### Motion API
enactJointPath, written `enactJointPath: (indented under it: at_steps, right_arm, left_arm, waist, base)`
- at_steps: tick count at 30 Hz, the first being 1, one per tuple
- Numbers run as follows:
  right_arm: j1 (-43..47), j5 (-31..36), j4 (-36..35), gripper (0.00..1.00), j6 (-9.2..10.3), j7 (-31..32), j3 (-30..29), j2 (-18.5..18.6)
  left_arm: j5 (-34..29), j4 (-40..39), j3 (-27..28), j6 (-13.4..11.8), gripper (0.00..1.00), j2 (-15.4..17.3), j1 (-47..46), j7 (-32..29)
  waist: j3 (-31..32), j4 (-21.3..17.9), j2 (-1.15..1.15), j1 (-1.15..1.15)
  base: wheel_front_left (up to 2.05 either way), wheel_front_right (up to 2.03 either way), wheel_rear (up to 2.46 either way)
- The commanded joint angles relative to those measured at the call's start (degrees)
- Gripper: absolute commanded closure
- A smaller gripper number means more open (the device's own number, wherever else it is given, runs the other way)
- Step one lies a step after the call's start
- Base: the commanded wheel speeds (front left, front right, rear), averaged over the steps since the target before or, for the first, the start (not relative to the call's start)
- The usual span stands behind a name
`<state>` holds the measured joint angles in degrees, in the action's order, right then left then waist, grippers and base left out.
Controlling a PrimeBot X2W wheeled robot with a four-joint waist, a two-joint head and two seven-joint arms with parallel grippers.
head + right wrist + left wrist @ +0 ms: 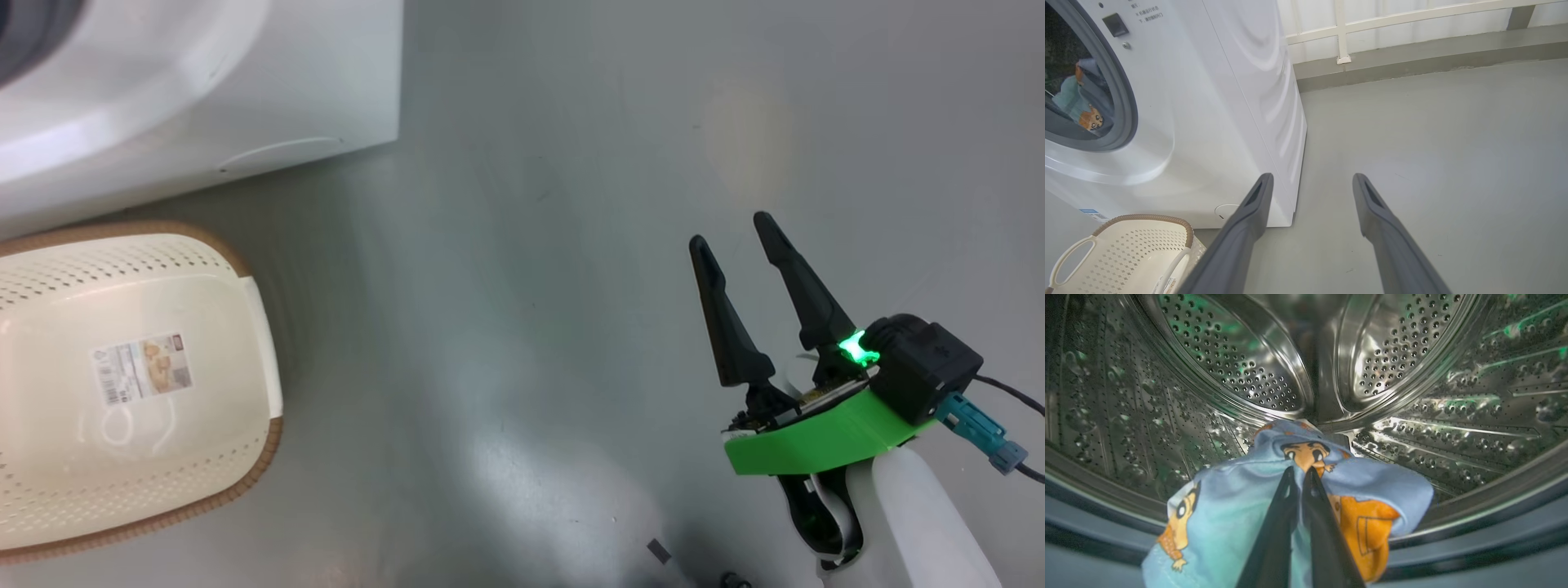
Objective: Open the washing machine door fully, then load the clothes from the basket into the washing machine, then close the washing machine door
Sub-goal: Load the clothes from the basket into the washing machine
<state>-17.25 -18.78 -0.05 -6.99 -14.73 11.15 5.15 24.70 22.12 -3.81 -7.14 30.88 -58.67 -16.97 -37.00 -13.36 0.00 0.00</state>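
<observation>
- Left gripper (1299, 470) is sitting with its fingers pressed together, tips against the clothes (1229, 514); cannot tell whether a fold is being pinched.
- The clothes are lying low in the drum (1229, 363), trailing toward its front lip.
- Risk: a snagged fold could be dragged out when the arm withdraws.
- Right gripper (731, 229) is hanging spread wide, holding nothing.

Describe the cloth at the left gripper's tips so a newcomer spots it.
Find the white washing machine and look into its perforated steel drum. Across the drum's front lip lies a light blue cloth, the left gripper shut on it. Orange-brown cartoon faces set it apart from the bare steel and grey gasket.
</observation>
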Motion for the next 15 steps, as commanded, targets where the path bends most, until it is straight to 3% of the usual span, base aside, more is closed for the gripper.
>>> enactJointPath:
  at_steps: [1,15]
  right_arm:
    - [0.2,-1.1,-1.5,0.0,-0.5,-0.3,1.7,-0.2]
    - [-3.0,-2.3,-1.6,0.0,-0.5,-0.3,5.7,-0.4]
  left_arm:
    - [-1.1,-0.8,1.5,-0.8,1.0,3.8,-2.6,1.1]
    - [-3.8,6.7,1.2,-1.0,1.0,7.6,-15.0,5.7]
  waist:
    - [-1.3,-1.0,0.0,0.0]
    - [-7.1,-5.1,0.0,0.0]
  base:
    - [0.0,0.0,0.0]
    - [0.0,0.0,0.0]
